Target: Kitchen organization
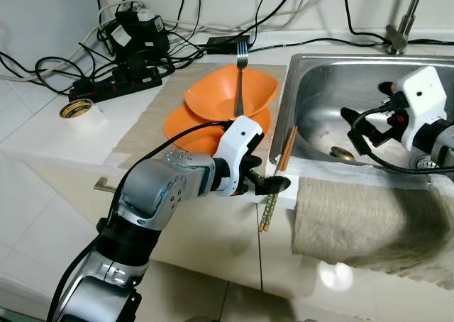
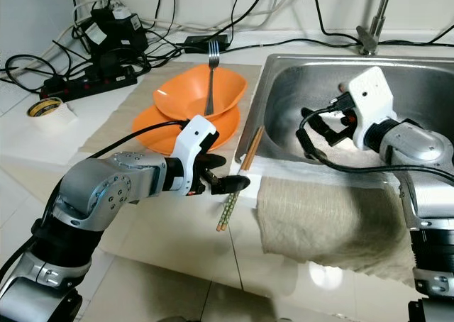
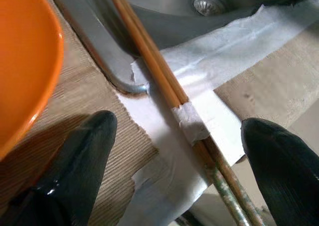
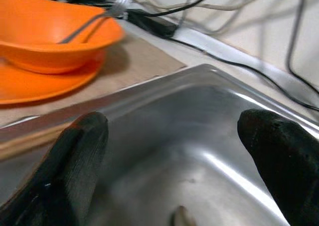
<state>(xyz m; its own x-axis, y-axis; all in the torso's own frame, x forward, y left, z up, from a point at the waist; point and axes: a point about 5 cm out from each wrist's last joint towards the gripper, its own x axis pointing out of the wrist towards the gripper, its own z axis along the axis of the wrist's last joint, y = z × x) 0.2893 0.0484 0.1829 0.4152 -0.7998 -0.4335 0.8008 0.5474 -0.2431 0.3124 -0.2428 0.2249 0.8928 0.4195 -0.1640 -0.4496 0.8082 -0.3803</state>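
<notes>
A pair of wooden chopsticks [image 1: 278, 176], bound with white tape, lies slanted across the sink's front left corner, its tips past the counter edge. My left gripper [image 1: 273, 185] is open and hovers low over them. In the left wrist view one black finger [image 3: 84, 156] stands on each side of the chopsticks [image 3: 149, 52]. An orange bowl [image 1: 213, 95] sits on an orange plate [image 1: 177, 127], with a fork [image 1: 240, 81] resting in the bowl. My right gripper [image 1: 358, 127] is open and empty above the steel sink [image 1: 319, 88].
A beige cloth [image 1: 369, 223] hangs over the counter edge in front of the sink. A woven mat [image 1: 152, 120] lies under the plate. A power strip [image 1: 117, 84] with tangled cables and a tape roll [image 1: 76, 109] sit at the back left. The faucet [image 1: 401, 24] rises behind the sink.
</notes>
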